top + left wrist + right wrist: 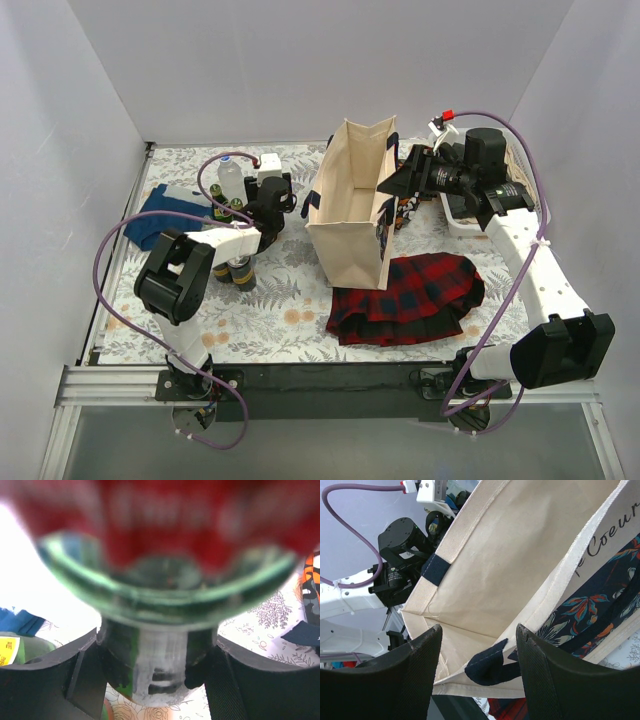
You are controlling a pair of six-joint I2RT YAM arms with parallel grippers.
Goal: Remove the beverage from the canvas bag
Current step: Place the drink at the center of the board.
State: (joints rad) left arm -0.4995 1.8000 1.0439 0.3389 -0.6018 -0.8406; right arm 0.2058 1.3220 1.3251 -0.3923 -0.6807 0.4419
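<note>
Left tool (158, 672) clamped on green glass bottle (160, 592) with red cap, above desk (280, 300). Right tool (477, 640) wide, straddling canvas bag (520, 555) rim by navy handle (487, 669).

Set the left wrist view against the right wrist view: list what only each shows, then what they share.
Left wrist only: a green bottle with a red cap, clamped in the left gripper, and a yellow-labelled bottle off to the side.
Right wrist only: the canvas bag seen into its bare inner walls, the right gripper open astride its rim, and a red plaid cloth.
Both: the floral tablecloth.
</note>
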